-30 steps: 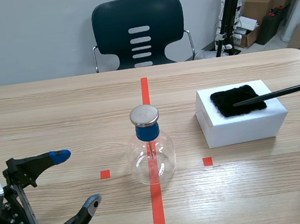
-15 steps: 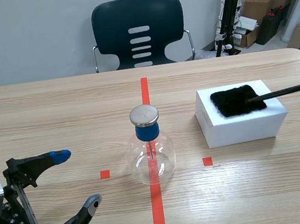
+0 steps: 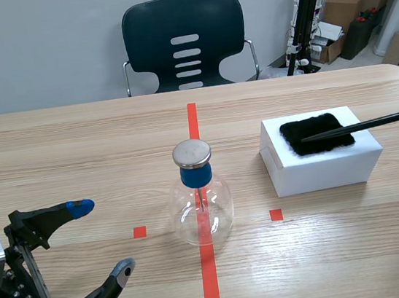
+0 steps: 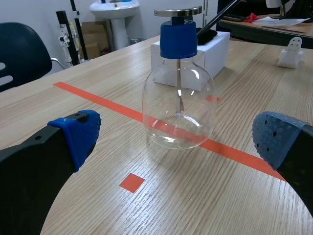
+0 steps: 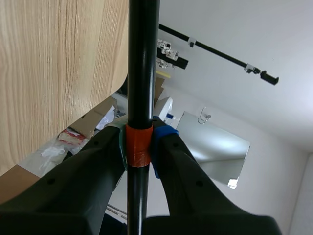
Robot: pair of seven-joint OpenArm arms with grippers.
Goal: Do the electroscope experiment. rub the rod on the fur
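Scene view: we're seeing the rod coming in from the right edge. Its long axis is running nearly level across the table, w/ the tip pointing to the robot's left, over the fur on top of the white box. It's black on black, so we're not making out whether tip & fur are touching. Whatever is holding the rod is sitting out of frame. The left gripper is hanging low w/ fingers spread wide and nothing btw them. The electroscope is standing ahead of it and to its right, apart.

Left wrist view: we're looking past both blue pads, far apart, w/ the electroscope upright ahead and touching neither. Behind it, the box, fur & rod are showing only in part, w/ the blue cap hiding the rest.

Right wrist view: only here are we seeing the right gripper, clamping the rod at an orange band. The rod is running straight ahead from btw the fingers, its tip cut off.
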